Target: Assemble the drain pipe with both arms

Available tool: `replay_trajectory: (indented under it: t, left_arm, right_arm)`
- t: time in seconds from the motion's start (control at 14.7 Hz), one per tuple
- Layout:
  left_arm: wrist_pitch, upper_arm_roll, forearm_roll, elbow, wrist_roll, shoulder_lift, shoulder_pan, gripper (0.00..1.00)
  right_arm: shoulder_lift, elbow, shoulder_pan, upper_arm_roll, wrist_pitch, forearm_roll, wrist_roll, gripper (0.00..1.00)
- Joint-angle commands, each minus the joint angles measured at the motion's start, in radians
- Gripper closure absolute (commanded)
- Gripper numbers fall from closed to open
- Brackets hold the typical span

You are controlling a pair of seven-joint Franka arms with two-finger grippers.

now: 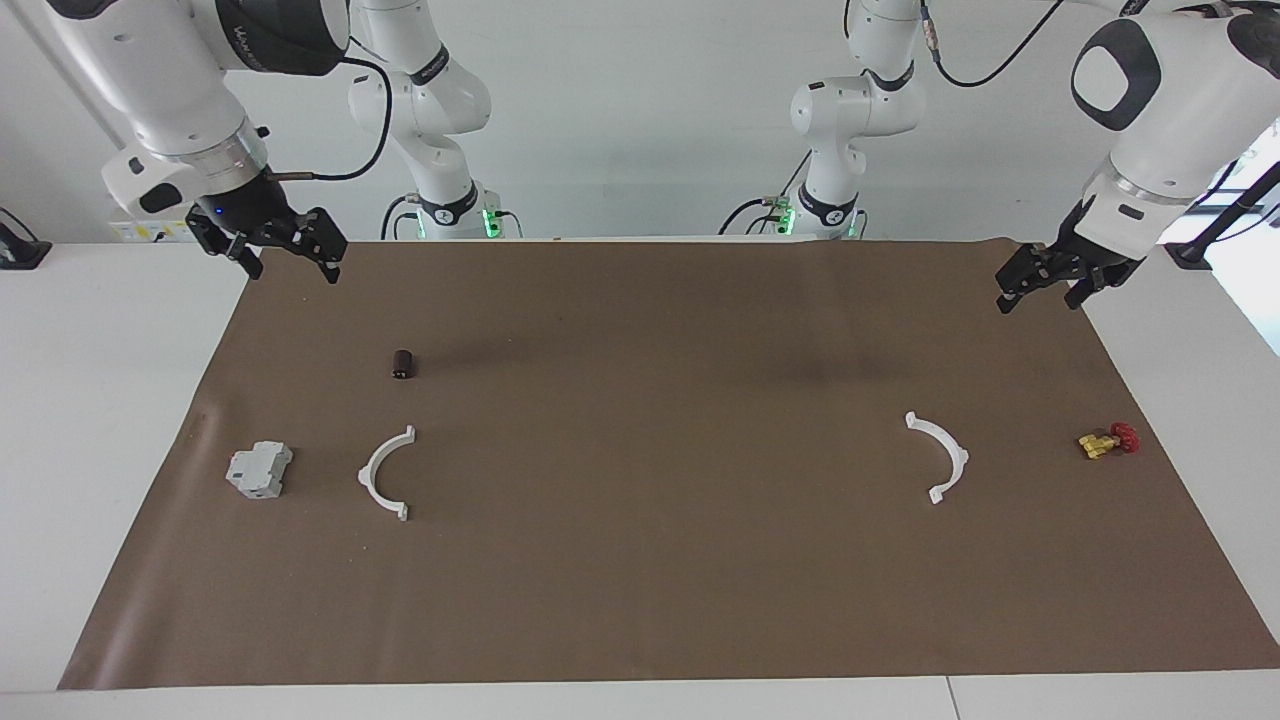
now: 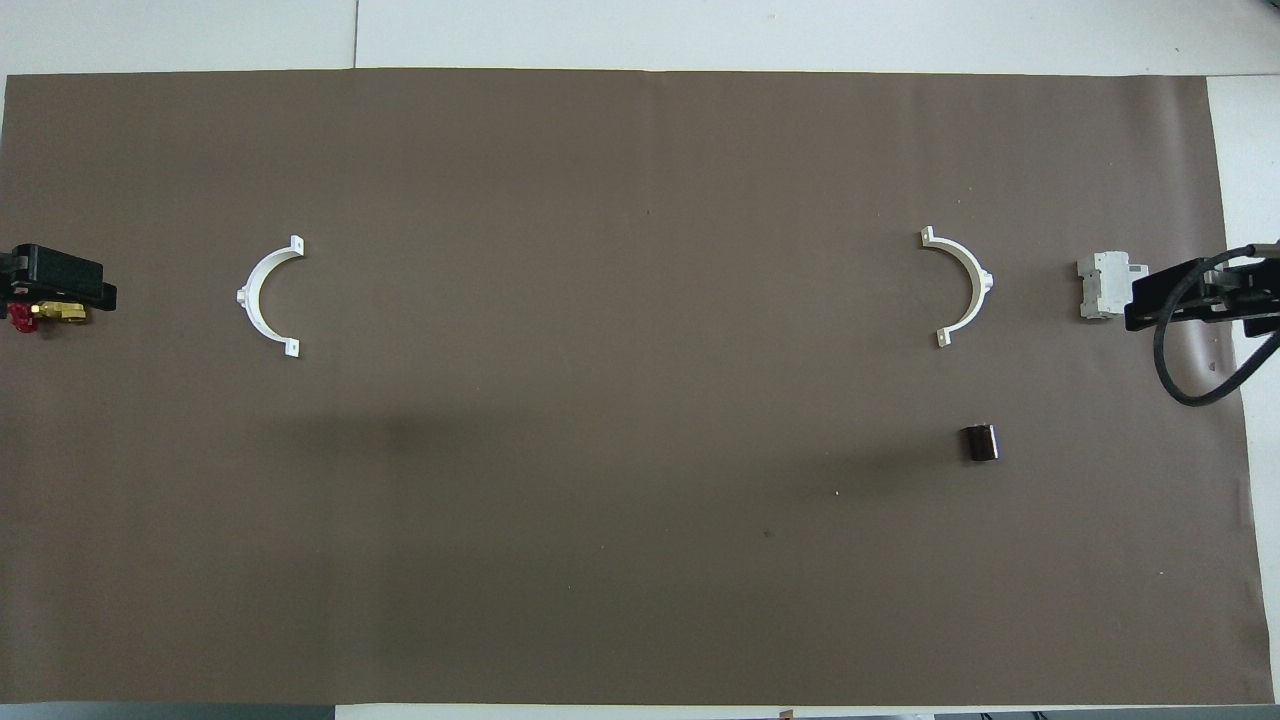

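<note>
Lying flat on the brown paper sheet (image 1: pixel 640 600), the two white half-ring arcs of the drain pipe sit well apart, one toward the right arm's end (image 1: pixel 385 473) and one toward the left arm's end (image 1: pixel 940 456), their open sides turned toward each other across the middle of the sheet; that layout seems meant to give each arm its own piece. Neither arc is touched yet, so I judge the assembly has not begun. The right gripper (image 1: pixel 285 255) hangs in the air near the middle of the sheet's edge at its own end, fingers spread and holding nothing. The left gripper (image 1: pixel 1040 288) hangs near the middle of the sheet's edge at its end, also spread and empty. Both look parked clear of the parts. A grey boxy block (image 1: pixel 259 470) lies beside the right arm's arc toward that end's edge, a small dark cylinder (image 1: pixel 403 364) lies nearer the robots than that arc, and a brass valve with a red handle (image 1: pixel 1107 441) sits beside the other arc near its end's edge
</note>
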Motion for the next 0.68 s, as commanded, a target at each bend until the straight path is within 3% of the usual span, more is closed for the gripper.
replay_trajectory:
  t: [0.0, 0.14, 0.61]
  left_arm:
    - [0.010, 0.006, 0.018, -0.008, 0.005, -0.013, -0.008, 0.00]
    - [0.010, 0.006, 0.018, -0.008, 0.004, -0.012, -0.008, 0.00]
    - [0.010, 0.006, 0.018, -0.008, 0.005, -0.012, -0.008, 0.00]
  right_arm:
    - [-0.022, -0.034, 0.001, 0.003, 0.059, 0.020, -0.010, 0.00]
    - [-0.010, -0.062, 0.002, 0.003, 0.123, 0.022, -0.013, 0.00]
    - [0.235, -0.065, 0.022, 0.007, 0.419, 0.048, -0.036, 0.00]
